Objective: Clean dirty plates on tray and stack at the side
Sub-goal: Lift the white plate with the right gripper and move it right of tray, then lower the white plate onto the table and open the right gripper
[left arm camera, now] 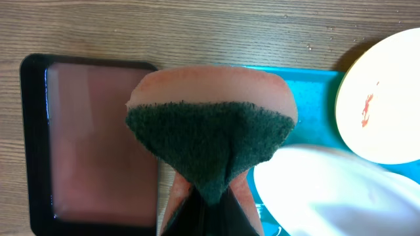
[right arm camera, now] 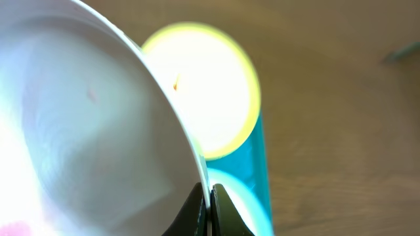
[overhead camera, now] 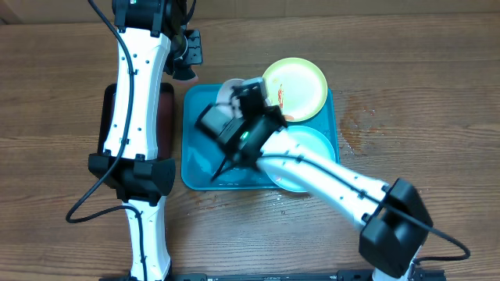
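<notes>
My right gripper (overhead camera: pixel 238 105) (right arm camera: pixel 209 196) is shut on the rim of the white plate (overhead camera: pixel 226 92) (right arm camera: pixel 85 131) and holds it tilted above the left part of the turquoise tray (overhead camera: pixel 195 168). The white plate also shows in the left wrist view (left arm camera: pixel 328 190). The yellow-green plate (overhead camera: pixel 294 87) (left arm camera: pixel 387 98) (right arm camera: pixel 210 85) lies at the tray's far right corner and has red smears. The pale mint plate (overhead camera: pixel 312 152) (right arm camera: pixel 233 190) lies at the near right, partly under my right arm. My left gripper (overhead camera: pixel 186 62) (left arm camera: pixel 210 203) is shut on a green-and-orange sponge (left arm camera: pixel 210 131) just beyond the tray's far left corner.
A smaller black-rimmed dark red tray (overhead camera: pixel 168 117) (left arm camera: pixel 98 144) stands left of the turquoise tray (left arm camera: pixel 315 82), mostly under my left arm in the overhead view. Wet spots mark the wooden table (overhead camera: pixel 359 117) right of the turquoise tray.
</notes>
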`<state>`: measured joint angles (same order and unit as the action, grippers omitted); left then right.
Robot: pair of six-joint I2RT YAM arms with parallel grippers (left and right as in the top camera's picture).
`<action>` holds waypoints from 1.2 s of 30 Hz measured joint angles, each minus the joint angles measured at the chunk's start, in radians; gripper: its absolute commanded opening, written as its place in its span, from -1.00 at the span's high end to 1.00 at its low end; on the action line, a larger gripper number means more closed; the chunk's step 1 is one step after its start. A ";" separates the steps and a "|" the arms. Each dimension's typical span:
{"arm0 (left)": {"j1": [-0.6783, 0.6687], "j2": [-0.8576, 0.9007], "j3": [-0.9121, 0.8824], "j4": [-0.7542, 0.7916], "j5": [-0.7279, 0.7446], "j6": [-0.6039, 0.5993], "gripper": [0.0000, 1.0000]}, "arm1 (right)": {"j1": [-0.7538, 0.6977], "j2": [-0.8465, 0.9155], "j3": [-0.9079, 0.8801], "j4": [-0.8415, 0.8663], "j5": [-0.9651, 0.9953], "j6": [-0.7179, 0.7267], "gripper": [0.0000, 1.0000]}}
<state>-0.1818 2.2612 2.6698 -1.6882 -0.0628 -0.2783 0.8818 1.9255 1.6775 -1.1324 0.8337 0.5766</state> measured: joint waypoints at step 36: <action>0.000 0.000 0.000 0.000 0.026 0.000 0.91 | -1.216 -0.100 -0.380 0.175 -0.934 -0.158 0.92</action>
<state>-0.1818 2.2612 2.6698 -1.6882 -0.0364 -0.2783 -0.3340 1.8259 1.2972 -0.9569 -0.1001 0.4187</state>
